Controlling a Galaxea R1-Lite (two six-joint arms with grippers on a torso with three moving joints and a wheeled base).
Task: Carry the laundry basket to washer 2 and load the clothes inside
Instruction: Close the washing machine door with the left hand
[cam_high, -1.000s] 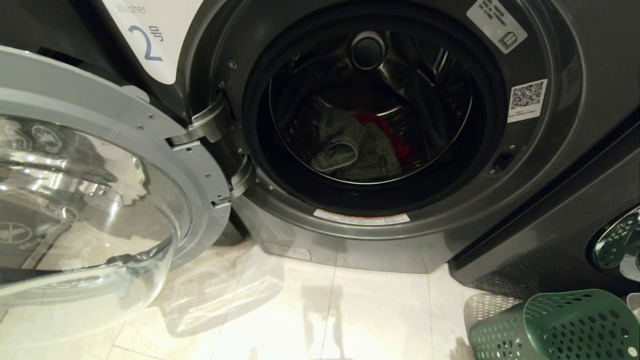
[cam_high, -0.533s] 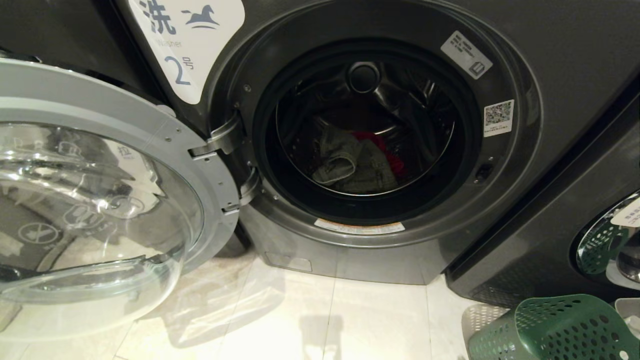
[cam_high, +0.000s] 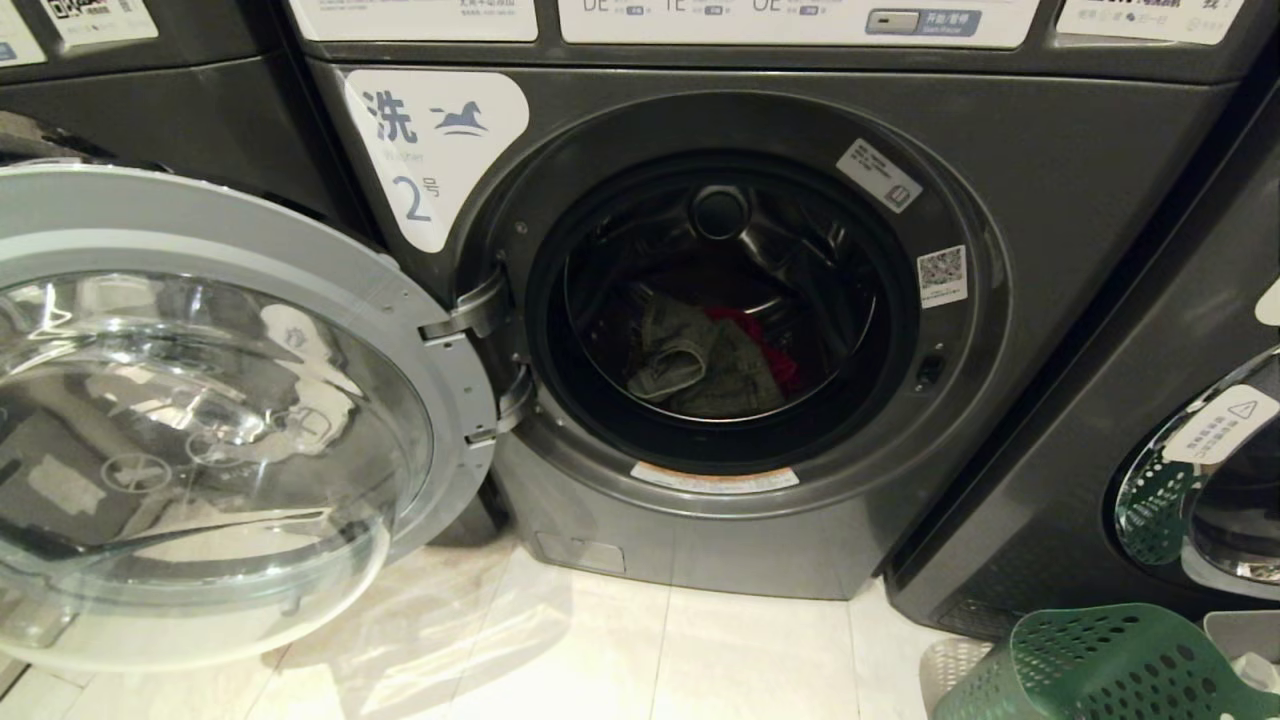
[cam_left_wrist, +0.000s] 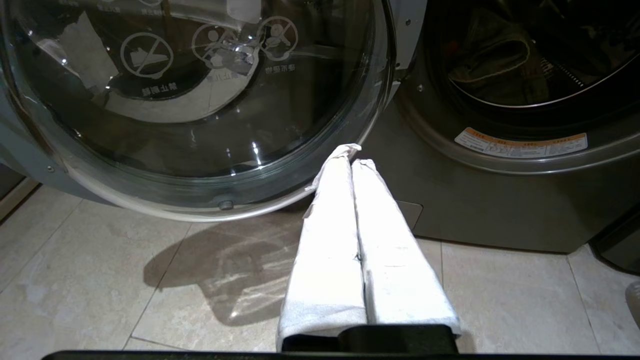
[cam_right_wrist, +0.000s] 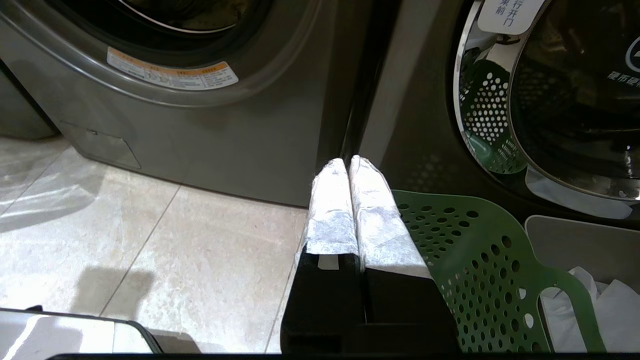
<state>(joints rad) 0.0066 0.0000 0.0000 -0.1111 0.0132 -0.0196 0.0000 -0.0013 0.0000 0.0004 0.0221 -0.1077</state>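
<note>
**Both grippers closed and empty before washer 2**

Left gripper (cam_left_wrist: 352, 161) has its white-wrapped fingers pressed together, nothing between them, hanging above the pale tiled floor (cam_left_wrist: 125, 280) with its tip toward the lower rim of the open glass door (cam_left_wrist: 200, 100). Right gripper (cam_right_wrist: 348, 164) is likewise closed and empty, just beside the laundry basket (cam_right_wrist: 480, 260), its tip toward the seam between two machines.

From the head view, washer 2 (cam_high: 1050, 200) fills the middle, its white label with a "2" (cam_high: 435, 150) at about 10 o'clock from the drum opening. The door (cam_high: 200, 420) is swung wide to 9 o'clock. The clothes (cam_high: 705, 360) lie in the drum's bottom: a grey-olive garment in front, a red one (cam_high: 765, 345) behind it at 2 o'clock. The green basket stands on the floor at 5 o'clock from the washer, before the neighbouring machine (cam_high: 1100, 480). A grey bin (cam_right_wrist: 575, 240) holding white bags (cam_right_wrist: 595, 305) sits just beside the basket.
</note>
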